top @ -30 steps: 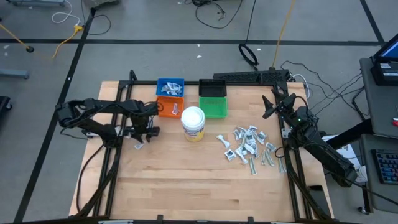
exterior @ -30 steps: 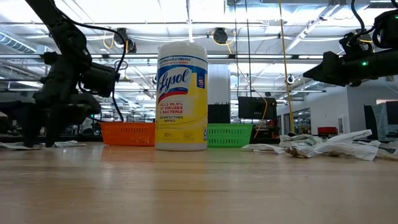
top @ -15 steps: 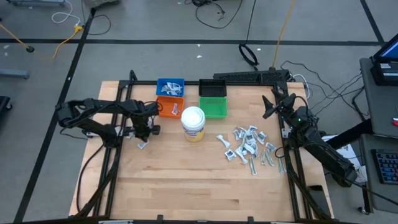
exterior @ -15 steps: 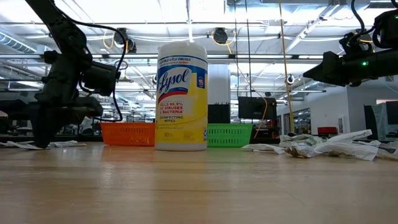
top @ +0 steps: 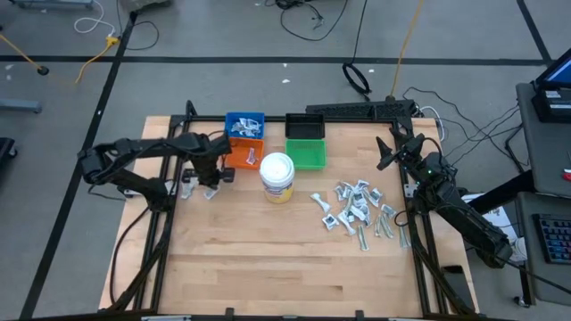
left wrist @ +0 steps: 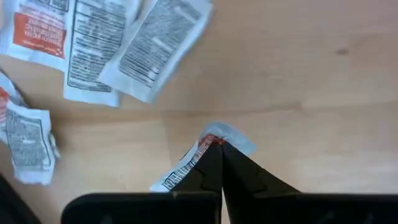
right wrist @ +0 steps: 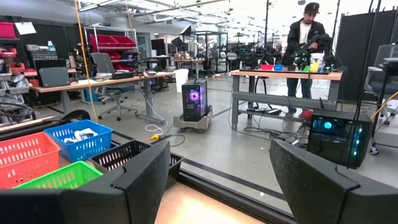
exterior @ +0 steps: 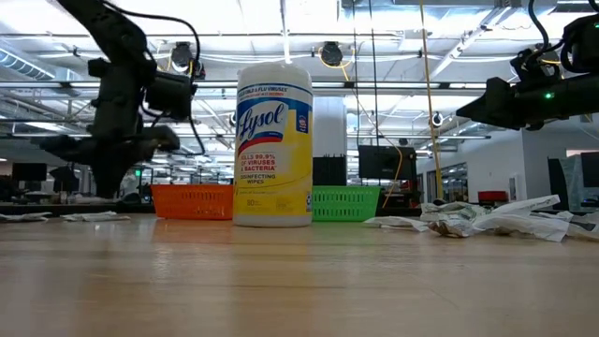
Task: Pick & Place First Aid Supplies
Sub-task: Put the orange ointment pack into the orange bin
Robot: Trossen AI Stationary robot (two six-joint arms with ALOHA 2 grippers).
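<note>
The left gripper has its fingers pressed together on one corner of a small printed packet, white with a red mark, lifted clear of the wood. In the high view it hangs just beside the orange bin, on that bin's left. The pinch looks thin: only an edge of the packet sits between the fingertips, so a quick swing toward the bins could let it slip or flutter out and land short. A second risk is the bin's near wall; a low approach might catch the dangling packet on the rim.

Below the gripper, more loose packets lie flat on the table, some overlapping. A drop among them would be hard to tell apart from those.

Further across stands a Lysol wipes canister, yellow with a white lid, upright near the middle. Behind it sit the blue bin, already holding a few packets, the green bin and the black bin. The main pile of first aid supplies is spread on the right half, well apart from the bins.

The right gripper waits raised over the right rear corner, fingers apart, holding nothing.

The wooden table is pale and bare toward the front. Beyond it is a workshop with desks, red shelf bins and a person standing at a bench.
</note>
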